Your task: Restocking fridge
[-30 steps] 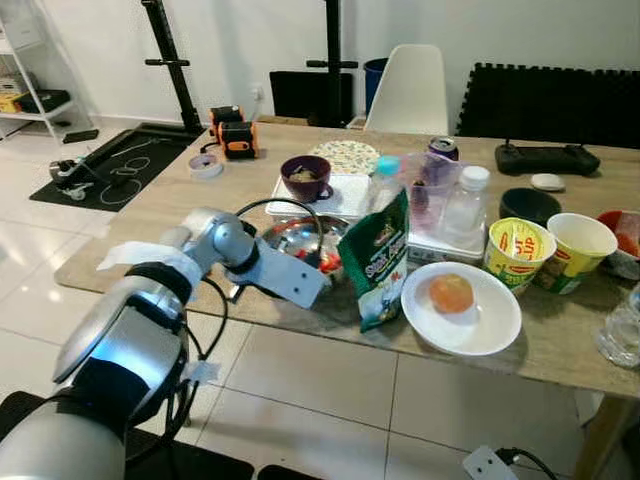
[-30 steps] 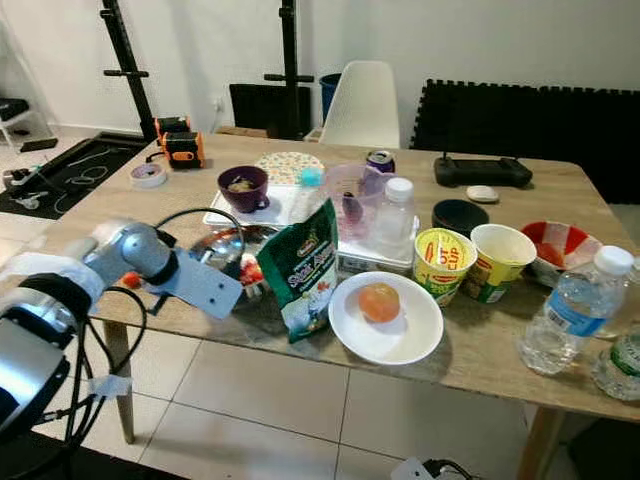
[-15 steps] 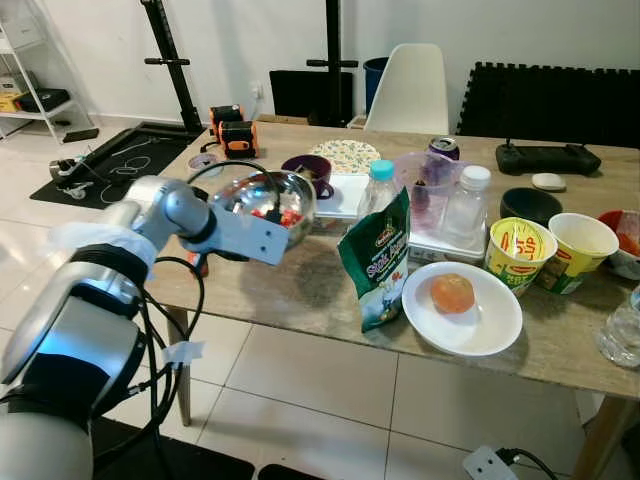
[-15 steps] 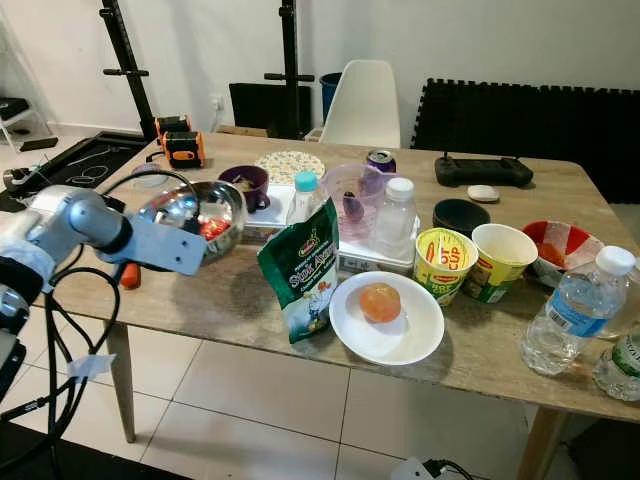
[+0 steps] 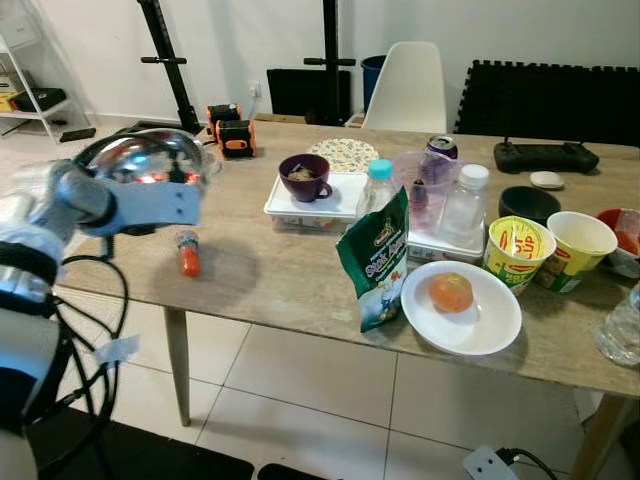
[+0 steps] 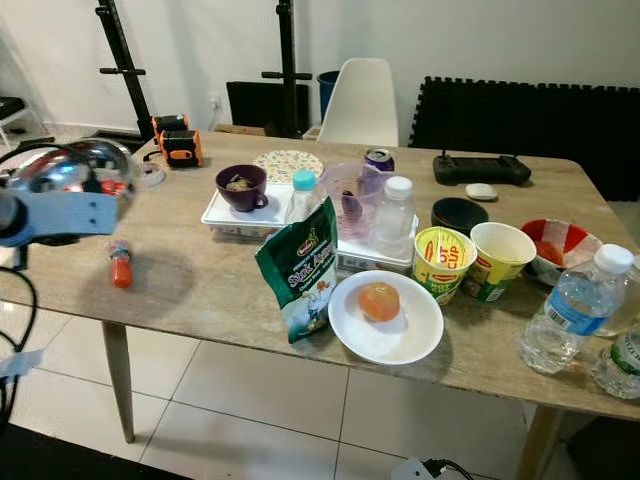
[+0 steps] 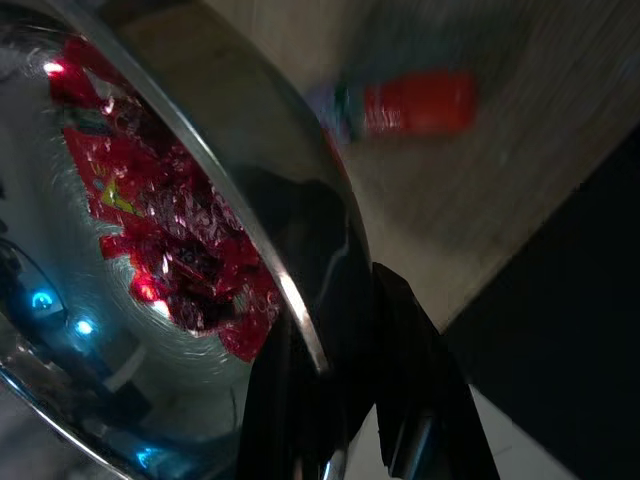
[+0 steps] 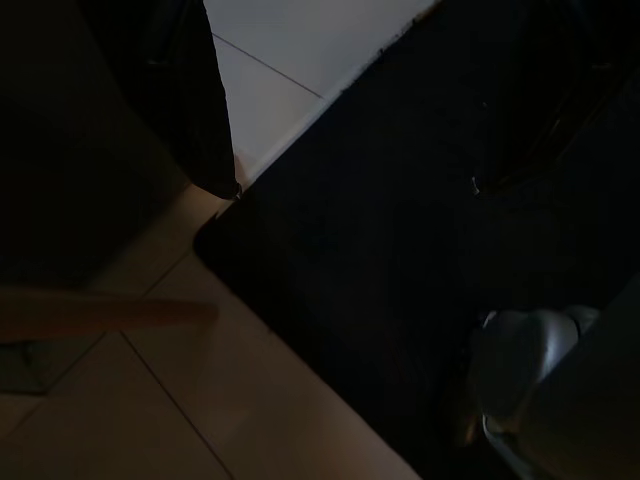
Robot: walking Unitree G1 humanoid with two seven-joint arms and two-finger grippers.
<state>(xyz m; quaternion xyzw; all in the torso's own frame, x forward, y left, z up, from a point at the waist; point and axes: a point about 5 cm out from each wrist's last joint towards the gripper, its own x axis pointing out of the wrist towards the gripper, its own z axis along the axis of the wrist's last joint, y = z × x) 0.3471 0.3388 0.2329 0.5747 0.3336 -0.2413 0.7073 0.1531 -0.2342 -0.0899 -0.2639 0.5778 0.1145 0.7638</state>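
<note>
Left gripper [image 7: 330,400] is pinching the steel bowl's [image 5: 150,160] rim; I'm swinging it off the table [image 5: 280,280] leftward, carrying it toward the fridge, I reckon.

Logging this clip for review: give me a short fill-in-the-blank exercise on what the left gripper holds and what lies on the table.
1. The left gripper holds a shiny metal ____ by its rim.
2. The small red bottle lies on its ____ on the table.
3. The white plate carries one ____ round fruit.
4. The purple cup stands on a ____ tray.

Missing words: bowl; side; orange; white
</note>
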